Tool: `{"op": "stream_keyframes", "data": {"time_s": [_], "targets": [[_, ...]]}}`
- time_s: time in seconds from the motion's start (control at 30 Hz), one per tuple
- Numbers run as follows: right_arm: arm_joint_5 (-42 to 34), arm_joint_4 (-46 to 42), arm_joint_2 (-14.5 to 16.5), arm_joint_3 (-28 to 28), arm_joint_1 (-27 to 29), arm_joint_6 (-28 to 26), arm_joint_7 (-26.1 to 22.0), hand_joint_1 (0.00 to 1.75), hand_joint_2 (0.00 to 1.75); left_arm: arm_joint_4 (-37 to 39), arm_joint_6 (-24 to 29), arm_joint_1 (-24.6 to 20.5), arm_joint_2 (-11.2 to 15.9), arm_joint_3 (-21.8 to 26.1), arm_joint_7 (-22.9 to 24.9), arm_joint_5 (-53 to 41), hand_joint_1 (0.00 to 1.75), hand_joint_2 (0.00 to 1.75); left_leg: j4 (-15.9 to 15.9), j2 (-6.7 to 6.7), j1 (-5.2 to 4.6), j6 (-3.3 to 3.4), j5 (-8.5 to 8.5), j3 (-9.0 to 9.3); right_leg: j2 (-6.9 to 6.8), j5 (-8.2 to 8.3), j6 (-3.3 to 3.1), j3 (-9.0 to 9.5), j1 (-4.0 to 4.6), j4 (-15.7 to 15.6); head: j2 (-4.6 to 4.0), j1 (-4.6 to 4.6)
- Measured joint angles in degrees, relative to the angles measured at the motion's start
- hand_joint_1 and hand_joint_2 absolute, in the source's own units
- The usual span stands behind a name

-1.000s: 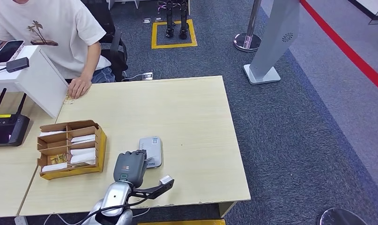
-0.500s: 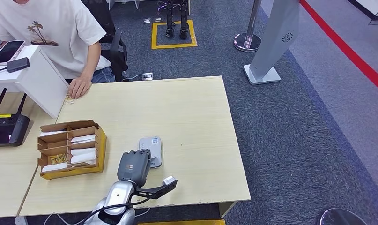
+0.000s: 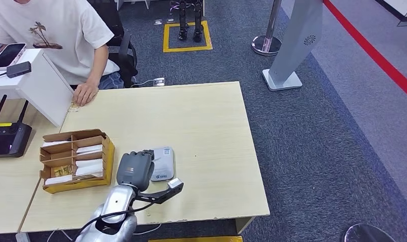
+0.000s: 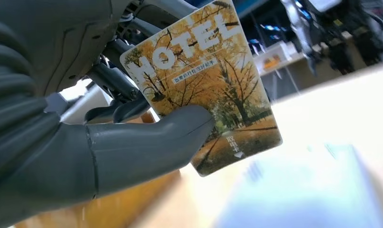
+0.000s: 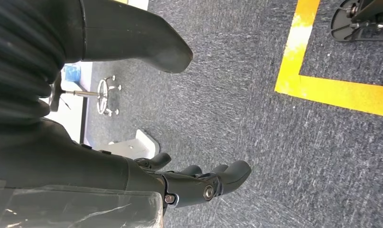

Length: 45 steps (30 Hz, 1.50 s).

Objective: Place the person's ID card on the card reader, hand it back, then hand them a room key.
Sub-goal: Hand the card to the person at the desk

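Observation:
My left hand hovers low over the table at the left edge of the grey card reader. In the left wrist view the left hand pinches a room key card between thumb and fingers; the card shows yellow autumn trees and the word HOTEL. A blue mark shows on the reader's own pale top. The person in a white T-shirt sits at the far left corner, one hand resting on the table. My right hand hangs above the carpet, its fingers apart and holding nothing.
A cardboard box with compartments of white cards stands left of my hand. A black router and a white raised counter lie further left. The desk is bare wood to the right. A grey stand is on the floor beyond.
My left hand has risen a little at the left edge of the reader.

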Motion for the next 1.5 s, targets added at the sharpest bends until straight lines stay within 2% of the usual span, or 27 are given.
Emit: {"op": "stream_keyframes", "data": {"time_s": [0.13,0.23,0.3,0.37,0.53,0.63,0.87,1.4,1.47,1.5], "targets": [[0.0,0.0,0.0,0.0,0.1,0.1,-0.1,0.0,1.75,-6.1,-2.9,-3.4,2.3,2.9,0.1,0.0,1.75,1.75,0.0,-0.01,0.01,0.0,0.01,0.0,-0.01,0.0,0.0,0.0,0.02,0.0,0.0,-0.01],[0.1,0.0,0.0,0.0,0.1,0.3,-0.5,0.0,1.75,-10.7,-6.4,-12.2,6.3,8.9,-0.9,0.0,1.75,1.75,0.0,-0.01,0.02,-0.01,0.06,0.0,0.0,0.0,-0.01,-0.01,0.03,0.1,0.0,-0.01],[0.1,0.1,0.0,0.0,0.1,0.8,-0.8,0.0,1.75,-10.0,-8.9,-21.0,10.4,12.7,-0.1,0.0,1.75,1.75,0.0,0.0,0.02,-0.01,0.07,0.0,0.01,0.01,-0.02,-0.03,0.03,0.1,0.0,0.01],[0.1,0.1,0.0,0.1,0.1,1.2,-1.0,0.0,1.75,-8.2,-10.7,-27.7,14.1,13.8,1.7,0.0,1.75,1.75,0.0,0.02,0.02,0.0,0.07,0.0,0.04,0.01,-0.02,-0.05,0.04,0.1,0.0,0.01],[0.1,0.2,0.0,1.2,0.0,1.4,-1.1,0.0,1.75,-1.7,-11.0,-33.4,17.7,13.8,2.2,0.0,1.75,1.75,0.0,0.02,0.04,-0.01,0.08,-0.01,0.04,0.02,-0.03,-0.08,0.06,0.1,0.0,-0.02],[0.1,0.3,0.0,2.0,0.0,1.6,-1.3,0.0,1.75,3.1,-9.9,-35.2,18.3,13.8,1.9,0.0,1.75,1.75,0.0,0.02,0.03,-0.01,0.08,-0.01,0.04,0.02,-0.04,-0.07,0.06,0.1,0.0,-0.02],[0.1,0.5,-0.1,3.4,0.0,1.9,-1.5,0.0,1.75,10.8,-8.1,-36.8,17.8,13.8,1.9,0.0,1.75,1.75,0.0,0.04,0.01,-0.01,0.08,-0.01,0.06,0.03,-0.04,-0.08,0.05,0.1,0.0,-0.02],[0.1,0.6,-0.5,4.4,0.0,2.0,-1.6,0.0,1.75,14.3,-7.3,-36.8,16.2,14.6,1.2,0.0,1.75,1.75,0.0,0.05,0.02,-0.01,0.07,-0.08,0.06,0.03,-0.04,-0.14,0.05,0.1,0.0,-0.02],[0.1,0.6,-0.5,4.4,0.0,2.0,-1.6,0.0,1.75,14.4,-7.3,-36.8,16.0,14.7,1.2,0.0,0.87,1.75,0.0,0.05,0.02,-0.01,0.07,-0.09,0.06,0.03,-0.04,-0.15,0.05,0.1,0.0,-0.02],[0.1,0.6,-0.6,4.4,0.0,2.0,-1.6,0.0,1.75,14.4,-7.3,-36.8,16.0,14.7,1.2,0.0,0.44,1.31,0.0,0.05,0.02,-0.01,0.07,-0.09,0.06,0.03,-0.04,-0.15,0.05,0.1,0.0,-0.02]]}}
